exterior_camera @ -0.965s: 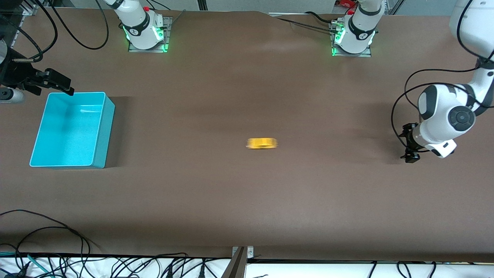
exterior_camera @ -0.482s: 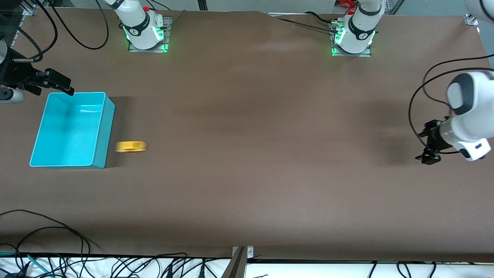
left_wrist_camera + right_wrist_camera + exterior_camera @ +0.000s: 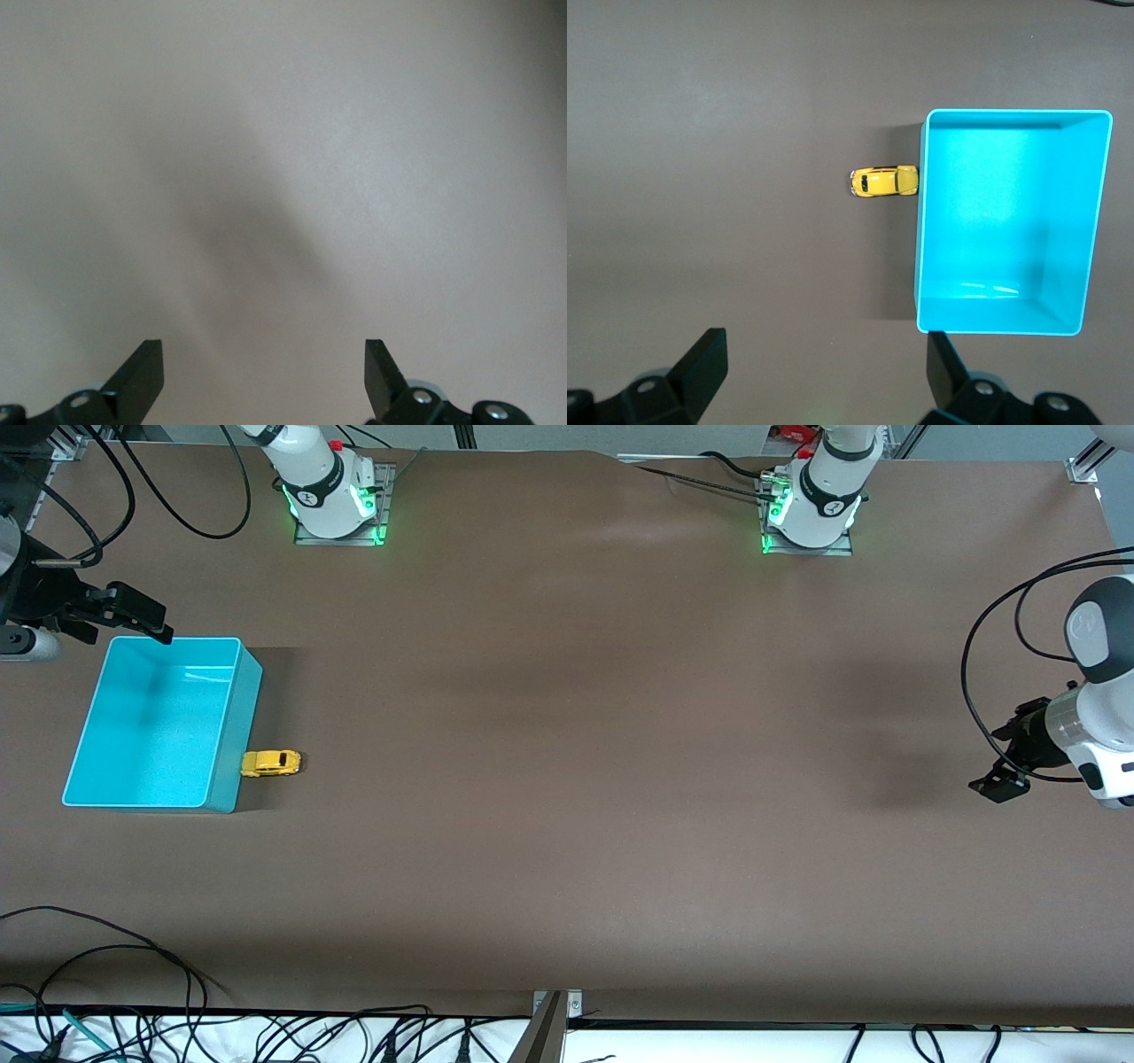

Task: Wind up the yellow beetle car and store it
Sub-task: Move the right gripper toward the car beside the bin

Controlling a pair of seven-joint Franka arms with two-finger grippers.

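The car [image 3: 271, 763] sits at the frame's left, touching the bin [image 3: 227, 763] on the table [image 3: 585, 779], outside it.

Front cam: we look down whole table [image 3: 567, 779] from high. Right wrist shares bin [image 3: 1005, 221], car [image 3: 883, 181]; left wrist sees bare tabletop.

The left gripper [image 3: 1005, 784] hung well above the table at the left arm's end, its white wrist bent sideways above it, and its two dark fingers [image 3: 142, 376] stood wide apart with nothing between them. The right gripper [image 3: 133, 615] was held high at the right arm's end, its camera looking straight down, and its fingers [image 3: 700, 363] were likewise spread wide and empty. Both arms reached well out from their bases toward the two ends of the table.
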